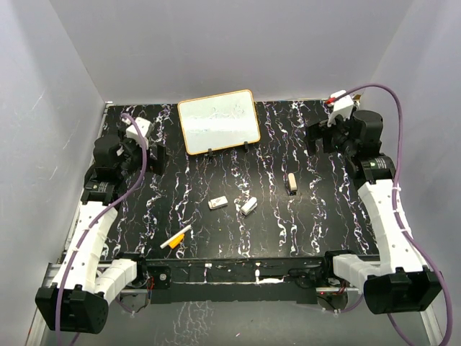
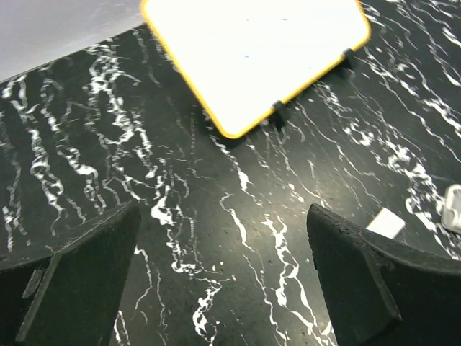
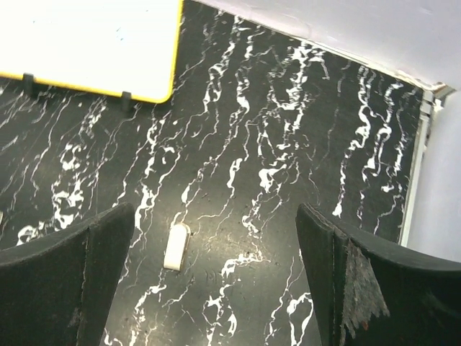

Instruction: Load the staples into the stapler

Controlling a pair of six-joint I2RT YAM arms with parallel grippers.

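Observation:
The staples (image 1: 217, 203) are a small flat white pack lying mid-table; they also show at the right edge of the left wrist view (image 2: 387, 223). A small cream stapler (image 1: 291, 182) with a rounded end lies to their right, and shows in the right wrist view (image 3: 176, 247). Another small white-grey piece (image 1: 248, 206) lies between them; I cannot tell what it is. My left gripper (image 1: 155, 153) is open and empty at the far left, its jaws wide over bare table (image 2: 223, 216). My right gripper (image 1: 318, 137) is open and empty at the far right (image 3: 216, 213), beyond the stapler.
A yellow-framed whiteboard (image 1: 218, 121) stands on clips at the back centre. An orange-and-white marker pen (image 1: 176, 237) lies near the front left. The black marbled table (image 1: 238, 238) is walled on three sides, with a metal rail at its right edge (image 3: 416, 166).

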